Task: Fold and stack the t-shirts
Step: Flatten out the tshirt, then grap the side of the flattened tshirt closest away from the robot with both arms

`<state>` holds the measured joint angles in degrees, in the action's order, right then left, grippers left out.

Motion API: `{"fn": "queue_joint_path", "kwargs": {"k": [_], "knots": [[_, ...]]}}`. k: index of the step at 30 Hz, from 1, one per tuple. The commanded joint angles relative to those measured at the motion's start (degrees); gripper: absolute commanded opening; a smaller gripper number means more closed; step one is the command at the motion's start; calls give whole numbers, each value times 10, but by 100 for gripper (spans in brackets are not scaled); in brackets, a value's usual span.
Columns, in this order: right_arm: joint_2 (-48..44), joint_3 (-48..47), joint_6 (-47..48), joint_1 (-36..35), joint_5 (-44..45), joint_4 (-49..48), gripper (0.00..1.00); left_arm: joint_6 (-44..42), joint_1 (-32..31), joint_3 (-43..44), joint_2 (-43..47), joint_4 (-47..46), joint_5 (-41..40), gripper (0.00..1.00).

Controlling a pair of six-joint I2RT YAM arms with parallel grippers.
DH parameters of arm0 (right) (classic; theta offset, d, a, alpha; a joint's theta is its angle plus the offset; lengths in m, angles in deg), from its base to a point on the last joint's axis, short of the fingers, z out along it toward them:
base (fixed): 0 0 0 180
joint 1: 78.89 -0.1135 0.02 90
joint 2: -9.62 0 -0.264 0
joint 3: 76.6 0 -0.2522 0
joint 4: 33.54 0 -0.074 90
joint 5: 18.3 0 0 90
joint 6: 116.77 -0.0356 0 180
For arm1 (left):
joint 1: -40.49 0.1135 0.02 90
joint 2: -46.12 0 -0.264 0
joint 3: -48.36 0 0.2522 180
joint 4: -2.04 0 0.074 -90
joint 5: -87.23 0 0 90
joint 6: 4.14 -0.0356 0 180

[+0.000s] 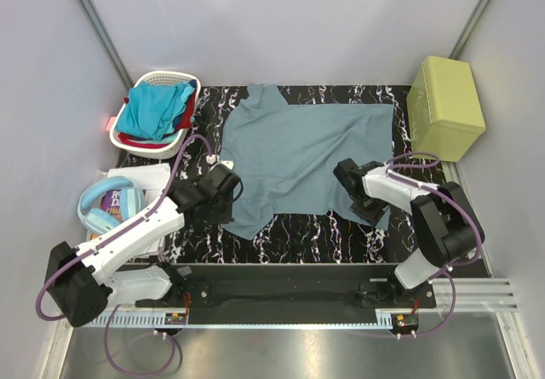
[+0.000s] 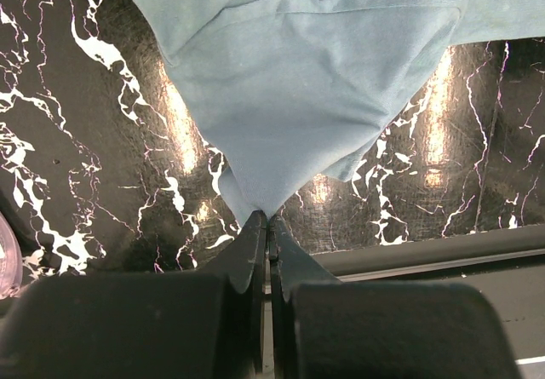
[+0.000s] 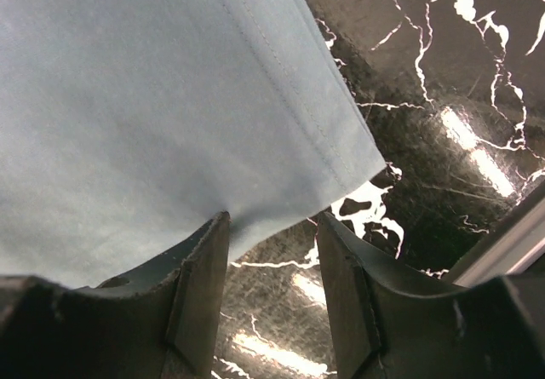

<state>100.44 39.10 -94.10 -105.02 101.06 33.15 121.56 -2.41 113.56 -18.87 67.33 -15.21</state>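
A grey-blue t-shirt [image 1: 302,153] lies spread out, wrinkled, on the black marbled table [image 1: 298,234]. My left gripper [image 1: 228,193] is shut on a pinched point of its near left edge; in the left wrist view [image 2: 268,219] the cloth [image 2: 315,72] fans out from the closed fingertips. My right gripper [image 1: 347,179] is open at the shirt's near right hem. In the right wrist view [image 3: 272,226] the hem corner [image 3: 341,140] hangs just past the spread fingertips. A turquoise tee [image 1: 152,111] and a red tee [image 1: 187,113] sit bunched in the basket.
The white laundry basket [image 1: 166,76] stands at the back left. A yellow-green box [image 1: 444,106] stands at the back right. Light-blue headphones [image 1: 106,209] lie on a book at the left edge. A metal rail [image 1: 289,319] runs along the near edge.
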Motion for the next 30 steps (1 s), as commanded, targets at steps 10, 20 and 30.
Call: {"fn": "queue_joint_path", "kwargs": {"k": [10, 20, 30], "knots": [[19, 15, -12, 7, -15, -33, 30, -21, 6, 34, -2, -12, -1, 0], [-30, 50, -19, 7, -22, -20, 25, -20, 7, 35, 0, -12, 1, 0], [-69, 48, -23, 7, -11, 17, 49, -12, 7, 34, -3, -16, 11, 1]]}}
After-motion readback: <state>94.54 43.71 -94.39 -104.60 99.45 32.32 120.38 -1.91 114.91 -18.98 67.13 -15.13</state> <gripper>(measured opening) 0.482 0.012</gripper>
